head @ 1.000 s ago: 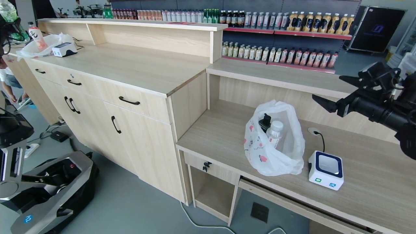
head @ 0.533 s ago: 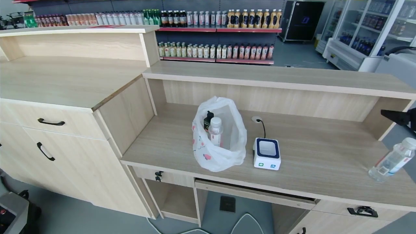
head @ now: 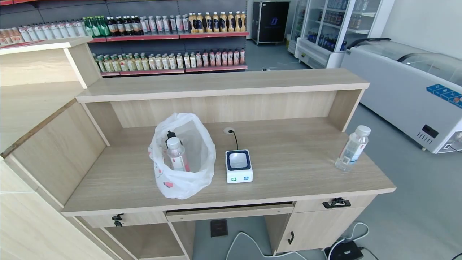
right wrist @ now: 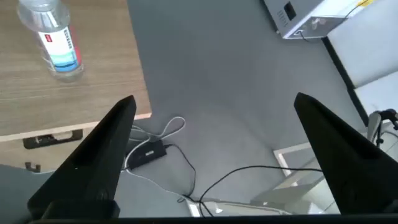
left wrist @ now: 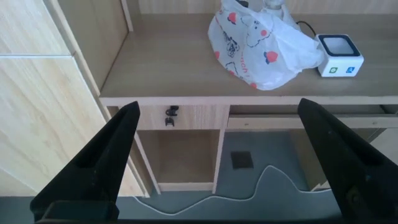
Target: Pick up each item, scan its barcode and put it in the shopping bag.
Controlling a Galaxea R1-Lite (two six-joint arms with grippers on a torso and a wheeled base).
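A white shopping bag [head: 180, 159] with printed figures stands open on the wooden counter [head: 288, 177]; a clear bottle and a dark-capped bottle stand inside it. The bag [left wrist: 258, 43] also appears in the left wrist view. Beside it sits the white barcode scanner [head: 238, 166] with a blue-rimmed window, also seen as scanner [left wrist: 339, 55]. A clear water bottle [head: 352, 148] stands upright near the counter's right end, also seen as bottle [right wrist: 53, 38]. My left gripper [left wrist: 224, 162] hangs open above the counter's level, in front of it. My right gripper [right wrist: 214, 155] is open over the floor beyond the counter's right end.
A raised ledge [head: 223, 85] runs behind the counter, with a taller cabinet [head: 32, 119] at the left. Drinks shelves [head: 162, 39] and a chest freezer [head: 415, 86] stand behind and to the right. Cables and a power brick [head: 343, 249] lie on the floor.
The head camera has swung to the right, so the counter now sits centred and the water bottle is fully in view. The right arm has left the head view.
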